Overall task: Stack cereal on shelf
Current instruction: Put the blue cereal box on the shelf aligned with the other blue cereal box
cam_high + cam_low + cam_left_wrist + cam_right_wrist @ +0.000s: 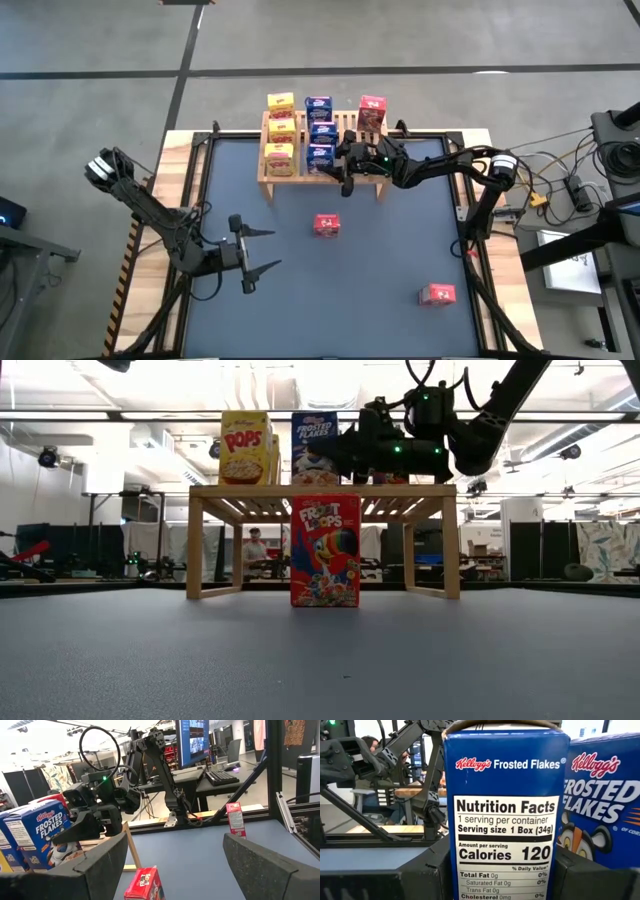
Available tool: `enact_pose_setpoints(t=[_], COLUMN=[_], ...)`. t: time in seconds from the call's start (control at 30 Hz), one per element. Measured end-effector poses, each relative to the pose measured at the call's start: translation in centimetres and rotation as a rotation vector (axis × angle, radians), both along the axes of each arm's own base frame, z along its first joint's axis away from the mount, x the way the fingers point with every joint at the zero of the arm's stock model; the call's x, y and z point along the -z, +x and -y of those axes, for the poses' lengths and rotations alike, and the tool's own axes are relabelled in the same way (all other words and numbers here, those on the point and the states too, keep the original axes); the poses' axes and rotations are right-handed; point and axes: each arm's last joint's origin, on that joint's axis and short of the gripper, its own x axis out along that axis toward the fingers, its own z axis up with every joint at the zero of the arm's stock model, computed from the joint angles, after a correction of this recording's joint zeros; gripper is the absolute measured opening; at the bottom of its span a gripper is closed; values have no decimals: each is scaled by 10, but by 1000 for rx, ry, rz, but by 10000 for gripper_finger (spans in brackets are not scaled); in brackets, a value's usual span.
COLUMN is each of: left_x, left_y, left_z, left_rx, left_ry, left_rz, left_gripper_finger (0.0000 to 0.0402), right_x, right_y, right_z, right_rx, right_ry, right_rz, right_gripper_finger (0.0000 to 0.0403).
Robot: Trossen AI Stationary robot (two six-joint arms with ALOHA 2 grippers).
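On the slatted light-wood shelf [268,172] stand three yellow Pops boxes [279,131], three blue Frosted Flakes boxes [320,132] and one red box [372,113]. The right gripper [347,166] clasps the front blue box [506,815] (its nutrition panel faces the wrist camera). Two red Froot Loops boxes [326,225] sit on the dark table [380,300], and the left gripper [262,248] rests spread wide, holding nothing.

Pale bare-wood slatted shelf [322,172], printed cardboard cereal boxes [326,226], matt dark table [330,290], matt black fingers [260,860]
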Motion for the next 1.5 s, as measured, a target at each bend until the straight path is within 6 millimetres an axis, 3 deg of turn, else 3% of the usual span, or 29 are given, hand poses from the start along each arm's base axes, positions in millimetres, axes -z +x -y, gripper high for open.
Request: enact_pose_setpoints(t=[0.97,1.1,1.33,1.5], left_x=[0,0,0,0], left_y=[0,0,0,0], left_z=[0,0,0,0], left_rx=[-1,-1,-1,-1], left_ry=[-3,-4,-4,-8], left_rz=[1,1,1,2], left_gripper_finger=[311,311,311,311], right_x=[-5,0,-1,-2], right_y=[-3,-3,-4,-4], right_z=[-2,0,1,1], right_rx=[-37,-30,6,6], right_ry=[63,88,90,61], right_rz=[-30,-72,-57,-55], right_gripper_finger=[184,214,307,337])
